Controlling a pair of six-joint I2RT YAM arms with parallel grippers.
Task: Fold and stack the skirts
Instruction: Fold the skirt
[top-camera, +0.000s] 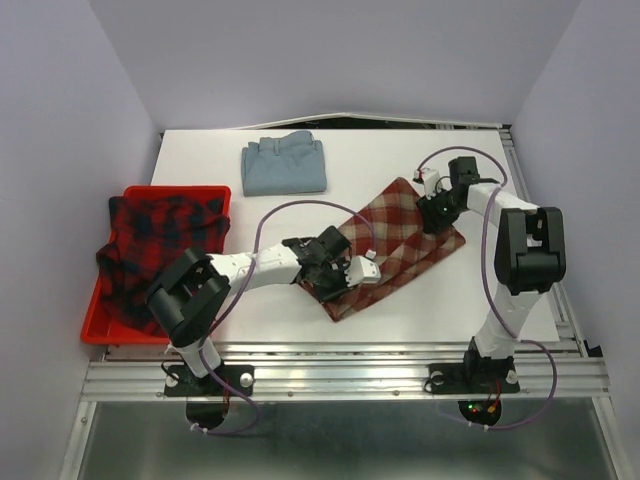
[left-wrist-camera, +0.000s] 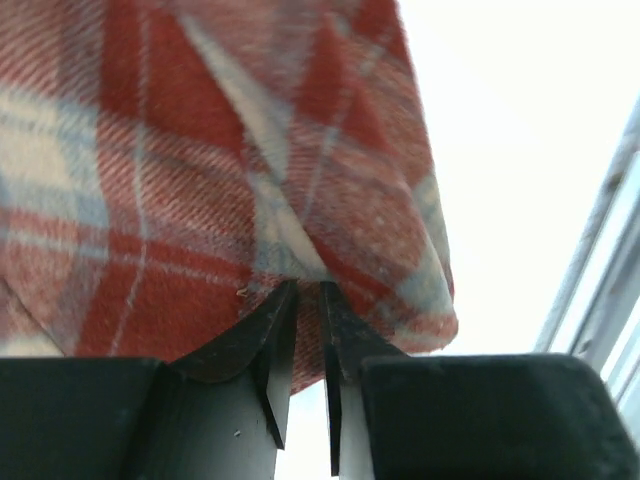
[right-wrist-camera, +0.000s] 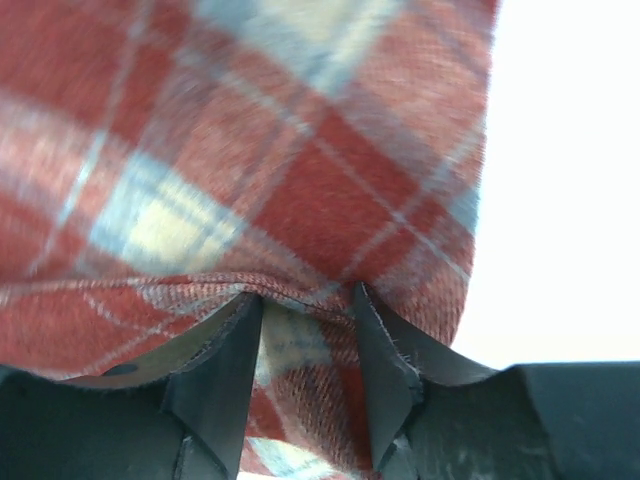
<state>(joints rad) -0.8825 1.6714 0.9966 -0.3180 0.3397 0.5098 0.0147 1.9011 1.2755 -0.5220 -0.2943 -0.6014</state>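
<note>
White table (top-camera: 200, 170) between pale lavender walls (top-camera: 70, 120) is what I get from overhead, with a metal rail (top-camera: 340, 375) along the near edge. The check skirt (top-camera: 405, 235) lies at about 3 o'clock from the table's middle, stretched on a slant from 7 to 1 o'clock. The blue skirt (top-camera: 285, 165) sits folded at 11 o'clock, well apart from it. At 9 o'clock a red tray (top-camera: 98, 325) holds the plaid skirt (top-camera: 150, 240), which spills over the rim and hides most of the tray floor. My left gripper (top-camera: 342, 276) is at the check skirt's 7 o'clock end, and its wrist covers that corner; a purple cable (top-camera: 275, 215) loops above the arm. On the left wrist camera the fingers (left-wrist-camera: 275, 330) are almost pressed together, nipping a fold of cloth at their tips. My right gripper (top-camera: 432, 208) is at the 1 o'clock edge; its fingers (right-wrist-camera: 225, 365) stand a little further apart, with a bunched edge of cloth loose between them. Both wrist views are filled with blurred check, so I cannot make out a waistband or hem.
</note>
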